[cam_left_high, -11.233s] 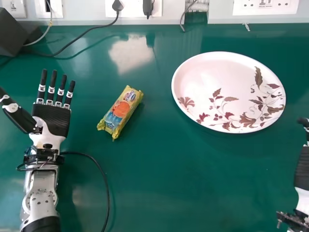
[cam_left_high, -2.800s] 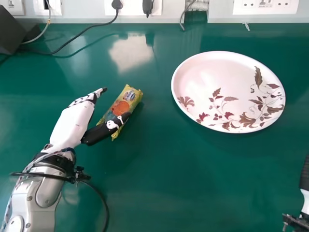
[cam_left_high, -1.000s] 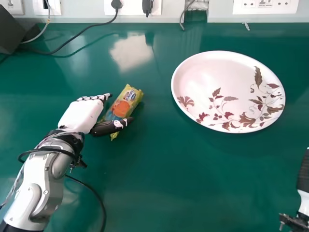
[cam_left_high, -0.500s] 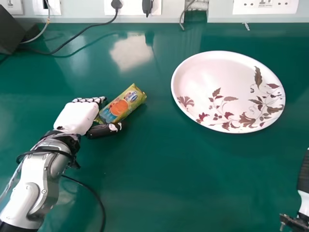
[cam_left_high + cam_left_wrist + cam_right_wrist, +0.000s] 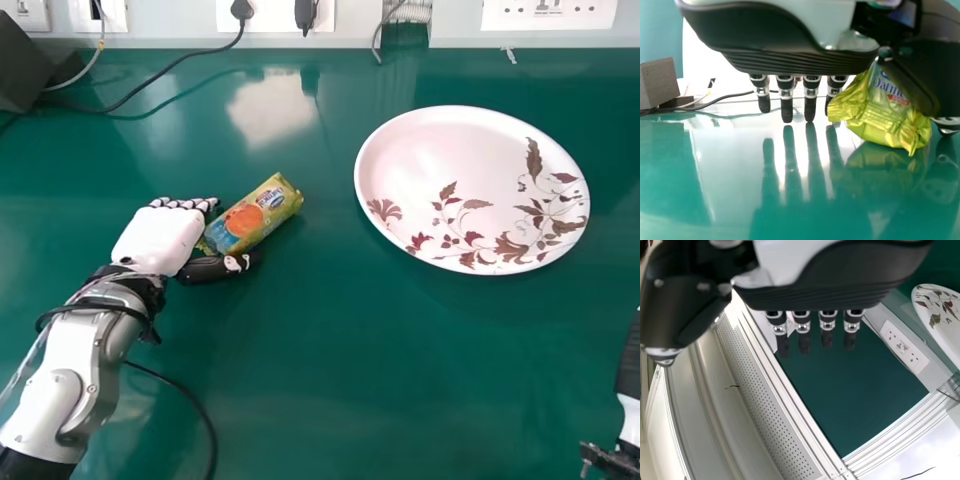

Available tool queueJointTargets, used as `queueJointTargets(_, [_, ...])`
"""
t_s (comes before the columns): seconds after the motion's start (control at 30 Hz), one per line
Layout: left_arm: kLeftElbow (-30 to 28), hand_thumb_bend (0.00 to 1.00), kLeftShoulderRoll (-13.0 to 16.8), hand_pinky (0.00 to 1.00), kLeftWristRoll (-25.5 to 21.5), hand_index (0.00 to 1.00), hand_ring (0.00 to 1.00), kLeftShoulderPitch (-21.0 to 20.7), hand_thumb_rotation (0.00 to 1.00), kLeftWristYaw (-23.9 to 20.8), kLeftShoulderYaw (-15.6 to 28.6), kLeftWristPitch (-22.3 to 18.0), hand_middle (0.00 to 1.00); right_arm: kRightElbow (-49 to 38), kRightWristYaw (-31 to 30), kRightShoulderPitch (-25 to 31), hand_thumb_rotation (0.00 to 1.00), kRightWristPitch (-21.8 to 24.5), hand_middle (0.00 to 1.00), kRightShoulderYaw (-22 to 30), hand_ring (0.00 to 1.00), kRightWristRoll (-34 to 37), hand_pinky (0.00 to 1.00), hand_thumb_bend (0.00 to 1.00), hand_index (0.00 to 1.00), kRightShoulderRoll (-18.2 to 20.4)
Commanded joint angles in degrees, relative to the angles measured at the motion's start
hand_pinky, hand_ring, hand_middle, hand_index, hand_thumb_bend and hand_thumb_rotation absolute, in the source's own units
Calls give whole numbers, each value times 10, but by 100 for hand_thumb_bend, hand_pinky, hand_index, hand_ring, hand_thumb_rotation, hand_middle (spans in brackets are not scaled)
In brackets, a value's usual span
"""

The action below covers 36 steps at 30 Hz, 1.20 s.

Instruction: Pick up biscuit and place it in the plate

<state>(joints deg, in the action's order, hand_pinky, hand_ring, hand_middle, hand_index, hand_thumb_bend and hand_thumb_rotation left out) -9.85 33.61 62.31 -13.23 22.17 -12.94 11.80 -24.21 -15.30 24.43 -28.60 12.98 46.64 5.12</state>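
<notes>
The yellow, oblong plastic biscuit packet (image 5: 248, 222) lies to the left of the round white plate with brown leaf print (image 5: 440, 155), its long axis slanting from the left hand (image 5: 160, 240) up toward the far right. That hand has its fingers and thumb on either side of the packet's near end, the one farther from the plate, so the carry should run rightward with the free end leading; how firm the hold is, if there is one yet, I cannot tell.
</notes>
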Motion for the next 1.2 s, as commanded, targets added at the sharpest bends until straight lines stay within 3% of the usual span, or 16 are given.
queueJointTargets(0.0, [6, 100, 9, 100, -1, 100, 95, 0, 66, 2, -7, -9, 97, -9, 2, 7, 27, -8, 100, -3, 100, -3, 98, 100, 96, 32])
queueJointTargets(0.73, [3, 100, 18, 100, 20, 100, 96, -41, 67, 26, -36, -53, 96, -33, 16, 14, 23, -5, 100, -17, 100, -12, 100, 100, 92, 26])
queueJointTargets(1.17, [22, 100, 28, 99, 26, 94, 93, -57, 59, 24, -44, -79, 92, -37, 23, 7, 20, 3, 100, -19, 100, 4, 100, 100, 89, 22])
